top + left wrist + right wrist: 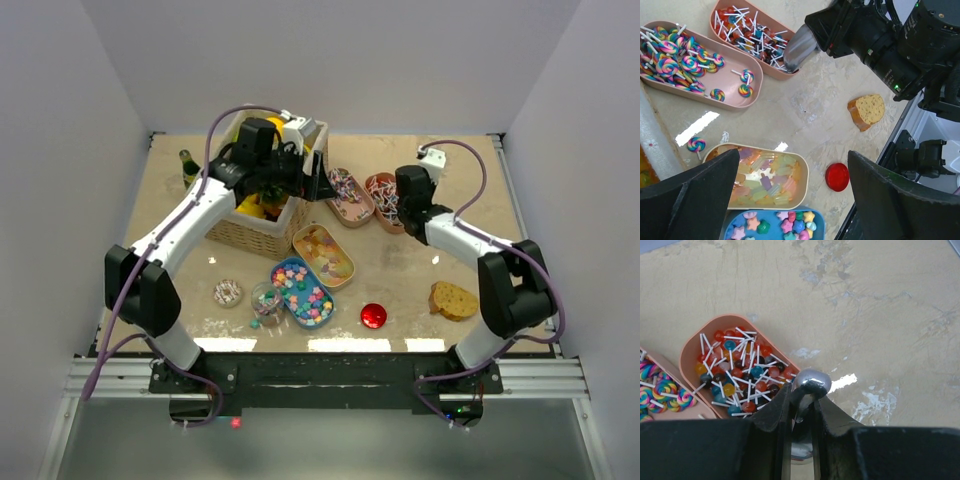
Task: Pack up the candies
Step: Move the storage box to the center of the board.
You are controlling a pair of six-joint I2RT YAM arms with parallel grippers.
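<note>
1. Right gripper (802, 396): the jaws are drawn narrow and clamp a silvery metal piece (811, 380). Its rounded end sits at the rim of a pink tray (690, 345). What kind of piece it is cannot be told.
2. Ball lollipops (742, 372): red, orange, blue and dark heads on white sticks are heaped in this pink tray, just beside the right gripper's fingers (775, 412).
3. Swirl lollipops (670, 55): multicoloured spirals fill one end of a second pink tray (732, 90), which lies alongside the first. One loose swirl lollipop (696, 144) lies on the table (400, 270), between that tray and a cream-rimmed tray (806, 172).
4. Left gripper (792, 167): the fingers are spread wide with nothing between them. It hangs near the second pink tray. In the top view it is level with the middle of the right side of a wicker basket (250, 232).
5. Pastel pieces (765, 182): pale translucent sweets fill the cream-rimmed tray. Star-shaped candies (790, 225) fill the blue tray (279, 272) just nearer the arm bases.
6. Glass jar (267, 300): it holds a few coloured pieces and stands just left of the blue tray. A sprinkled doughnut (228, 292) lies further left.
7. Surroundings: a red disc (837, 176) and a bread slice (866, 110) lie on the right side of the table. A green bottle (187, 167) stands left of the basket.
</note>
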